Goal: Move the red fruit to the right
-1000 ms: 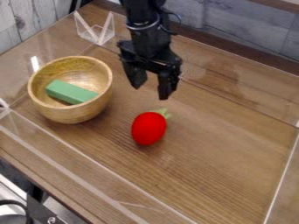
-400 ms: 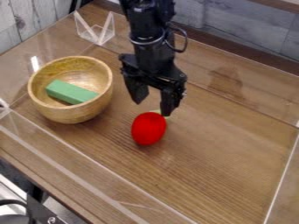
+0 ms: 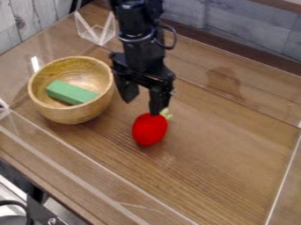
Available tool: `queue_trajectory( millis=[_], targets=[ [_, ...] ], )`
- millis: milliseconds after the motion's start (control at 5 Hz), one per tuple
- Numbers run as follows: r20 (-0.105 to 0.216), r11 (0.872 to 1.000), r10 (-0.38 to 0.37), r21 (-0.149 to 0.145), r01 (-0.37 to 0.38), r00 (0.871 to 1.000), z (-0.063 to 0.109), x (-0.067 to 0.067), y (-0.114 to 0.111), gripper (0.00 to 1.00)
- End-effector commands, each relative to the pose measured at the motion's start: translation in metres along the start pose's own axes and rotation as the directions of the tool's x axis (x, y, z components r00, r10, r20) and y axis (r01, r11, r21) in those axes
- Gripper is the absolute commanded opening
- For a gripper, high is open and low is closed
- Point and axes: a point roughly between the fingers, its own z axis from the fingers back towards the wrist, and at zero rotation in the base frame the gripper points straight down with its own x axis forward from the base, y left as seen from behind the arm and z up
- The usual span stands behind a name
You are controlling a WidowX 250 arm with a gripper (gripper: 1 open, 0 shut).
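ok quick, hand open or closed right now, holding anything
hand: open, holding nothing, fingers just above the red fruit

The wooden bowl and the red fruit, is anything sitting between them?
No. In the camera view, only bare wooden table shows between the wooden bowl and the red fruit. The open gripper hangs just above the fruit.

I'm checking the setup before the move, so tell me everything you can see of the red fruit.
The red fruit is small, matte and bright red, strawberry-shaped, apparently plush, with a tiny green tip at its upper right. It lies on the wooden table, right of the wooden bowl. The open gripper hangs just above it; contact cannot be told.
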Motion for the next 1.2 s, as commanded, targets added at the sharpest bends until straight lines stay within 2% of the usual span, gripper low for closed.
queue_trajectory(
  millis=[0,400,600,800,1000],
  targets=[
    [0.056,0.998,0.053,0.016,-0.054,0.997,0.016,0.001,0.009,1.00],
    [0.050,0.991,0.131,0.008,-0.132,0.990,-0.011,-0.004,0.019,1.00],
    [0.052,0.983,0.182,0.004,-0.182,0.982,-0.024,-0.008,0.014,1.00],
    [0.053,0.979,0.202,0.003,-0.202,0.978,-0.034,-0.010,0.005,1.00],
    [0.052,0.978,0.208,0.006,-0.209,0.977,-0.028,-0.004,0.015,1.00]
  ],
)
